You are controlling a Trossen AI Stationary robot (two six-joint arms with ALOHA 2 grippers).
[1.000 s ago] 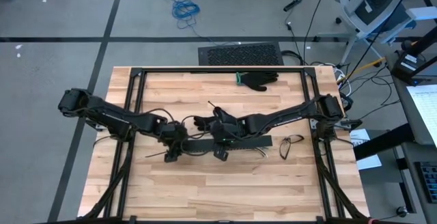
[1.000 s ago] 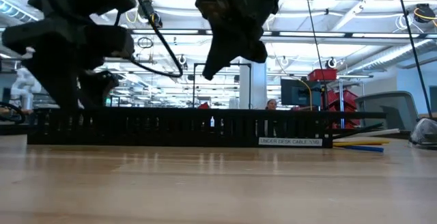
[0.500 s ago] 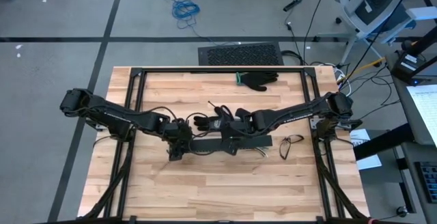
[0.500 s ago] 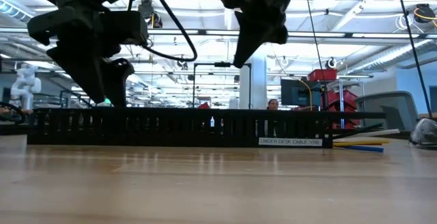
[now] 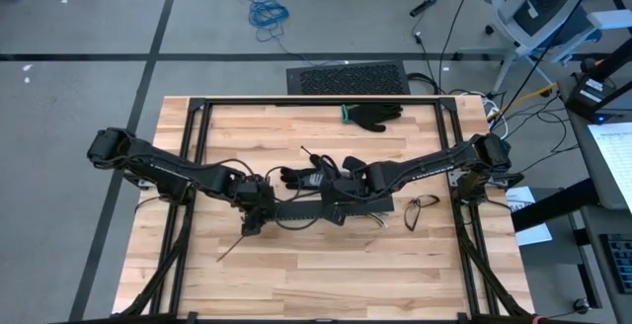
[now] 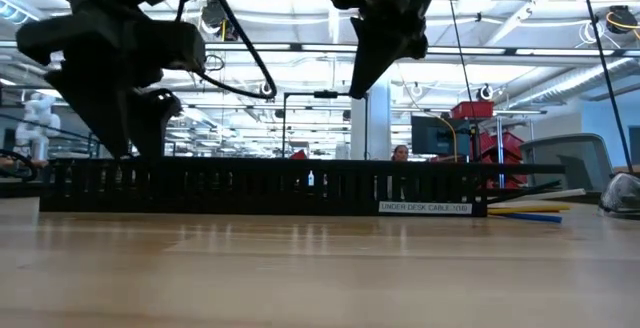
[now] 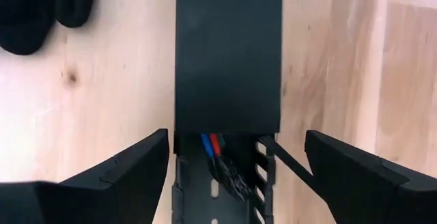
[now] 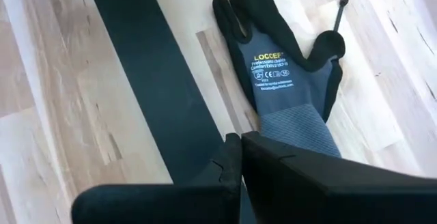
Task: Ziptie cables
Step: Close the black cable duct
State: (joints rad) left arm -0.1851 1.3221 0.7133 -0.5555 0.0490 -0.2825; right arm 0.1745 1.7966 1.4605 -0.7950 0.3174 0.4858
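You're looking at two dark, matte, jointed arms trailing thin black cables; left gripper (image 7: 232, 173) fingers (image 7: 126, 169) are angular black wedges, right gripper (image 8: 235, 157) blocky black too

A slotted cable channel (image 5: 331, 208) lies lengthwise across the middle of the table (image 5: 326, 275). Cables (image 7: 220, 161) lie inside its uncovered end. Just behind it lies a glove (image 8: 276, 80); a second glove (image 5: 375, 116) lies near the far edge. A pair of glasses (image 5: 422, 208) lies toward the right edge.
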